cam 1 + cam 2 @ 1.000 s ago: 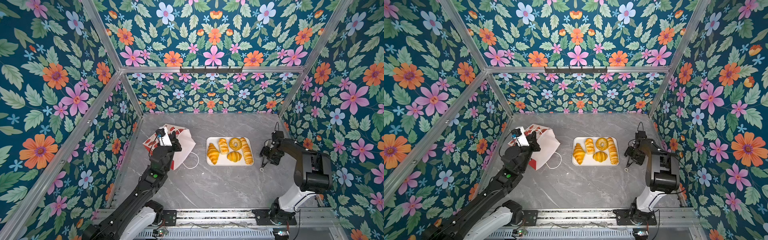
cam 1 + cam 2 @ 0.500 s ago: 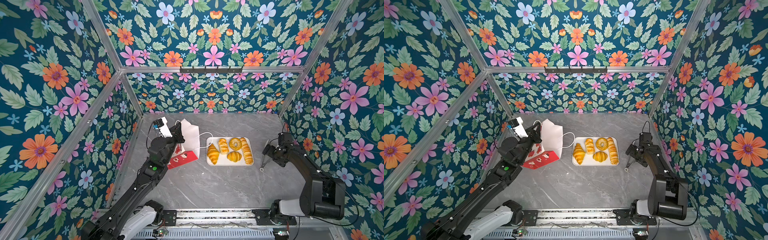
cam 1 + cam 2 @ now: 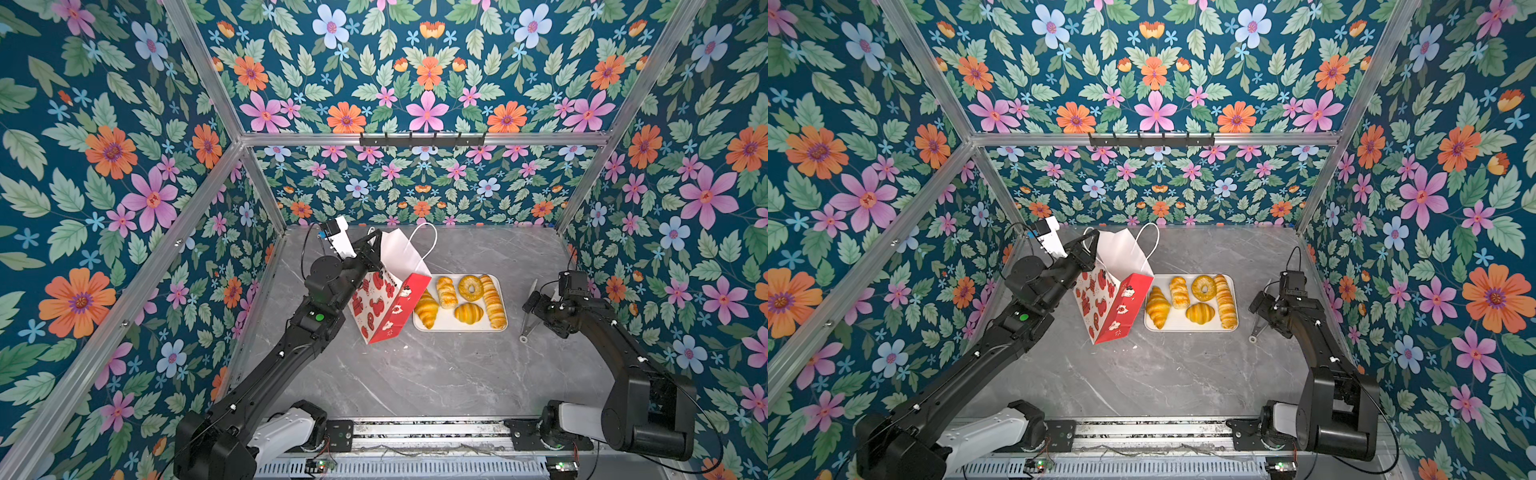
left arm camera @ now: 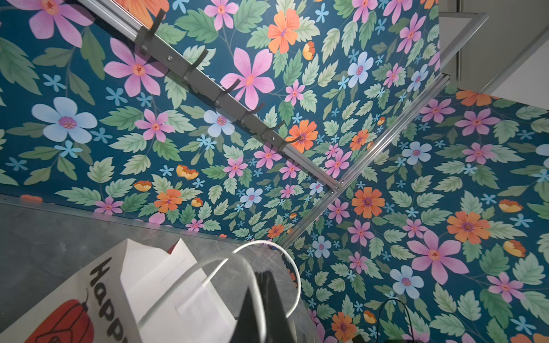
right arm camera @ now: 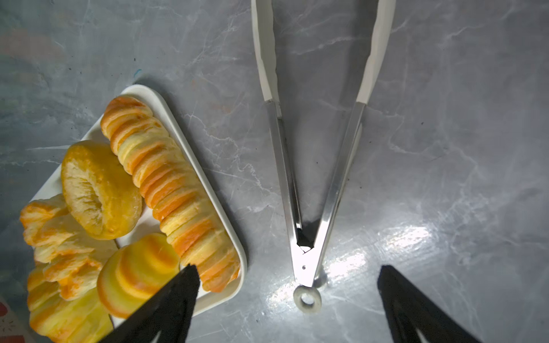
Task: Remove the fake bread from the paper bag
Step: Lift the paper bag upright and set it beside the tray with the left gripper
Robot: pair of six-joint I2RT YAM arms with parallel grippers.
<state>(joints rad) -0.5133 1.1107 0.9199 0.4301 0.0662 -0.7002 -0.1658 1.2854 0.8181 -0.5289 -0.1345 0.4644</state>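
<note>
The paper bag, red below and white above, hangs tilted just left of the tray, and its inside is hidden. My left gripper is shut on the bag's white top edge by the cord handles. In the left wrist view its fingers are pressed together. The fake bread lies on the white tray: a croissant, short twisted roll, donut, long twisted stick and bun. My right gripper stands open and empty over the table right of the tray.
Metal tongs with white tips lie spread on the grey marble table right of the tray, under my right gripper. Flowered walls enclose three sides. A hook rail runs along the back wall.
My left gripper lifted the bag from lying flat to hanging tilted and carried it right, up to the tray. My right gripper opened wider and drew back from the tongs.
</note>
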